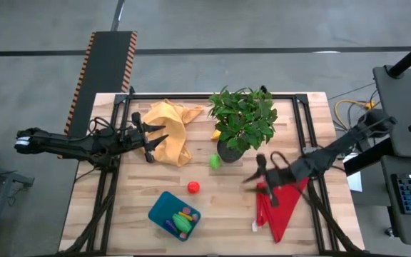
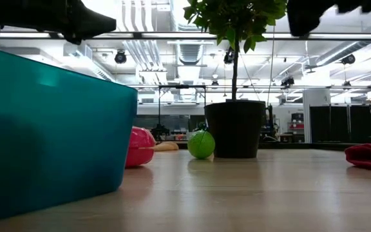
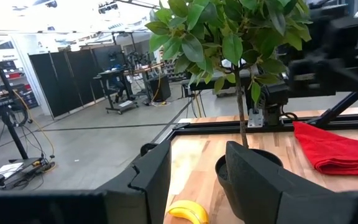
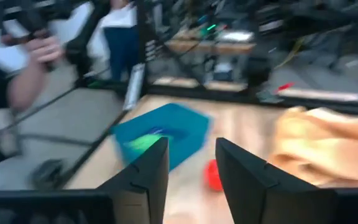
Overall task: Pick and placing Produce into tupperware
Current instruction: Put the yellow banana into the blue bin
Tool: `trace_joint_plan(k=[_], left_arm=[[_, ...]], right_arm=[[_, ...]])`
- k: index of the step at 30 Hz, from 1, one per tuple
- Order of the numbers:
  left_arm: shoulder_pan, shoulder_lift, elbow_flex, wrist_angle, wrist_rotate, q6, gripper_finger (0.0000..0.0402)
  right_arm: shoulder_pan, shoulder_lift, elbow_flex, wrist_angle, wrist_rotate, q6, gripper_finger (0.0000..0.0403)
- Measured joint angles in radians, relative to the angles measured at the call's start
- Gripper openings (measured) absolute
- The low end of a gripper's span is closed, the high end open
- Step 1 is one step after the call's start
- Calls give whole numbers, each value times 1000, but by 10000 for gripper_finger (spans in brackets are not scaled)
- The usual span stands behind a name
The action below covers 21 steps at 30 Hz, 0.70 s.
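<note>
The teal tupperware tub (image 1: 164,208) stands near the table's front with green, yellow and pink produce (image 1: 182,220) inside. A red fruit (image 1: 193,187) and a green fruit (image 1: 215,161) lie on the wood. A yellow banana (image 3: 188,211) lies beside the plant pot (image 1: 230,151). My left gripper (image 1: 164,133) is open and empty above the orange-yellow cloth (image 1: 171,128). My right gripper (image 1: 254,175) is open and empty above the table, right of the red fruit, with its fingers pointing toward the tub (image 4: 160,134).
A leafy potted plant (image 1: 242,116) stands at the table's middle back. A red cloth (image 1: 280,207) lies front right under my right arm. A person (image 4: 23,68) stands beyond the table's left side. Bare wood lies between the tub and the red cloth.
</note>
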Motion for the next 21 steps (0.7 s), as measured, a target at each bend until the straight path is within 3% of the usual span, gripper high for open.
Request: trace_joint_plan(k=[3, 9, 16, 21], left_arm=[[0, 0, 0, 0, 0, 0, 140], [0, -1, 0, 6, 0, 0, 140], [0, 0, 0, 40, 0, 2, 140], [0, 10, 0, 60, 0, 1, 140]], right_arm=[[-100, -59, -45, 9, -50, -48, 107], [-303, -259, -95, -83, -301, -87, 77], [-324, -554, -179, -166, -308, -64, 71], [-322, -620, -206, -172, -296, -81, 83]])
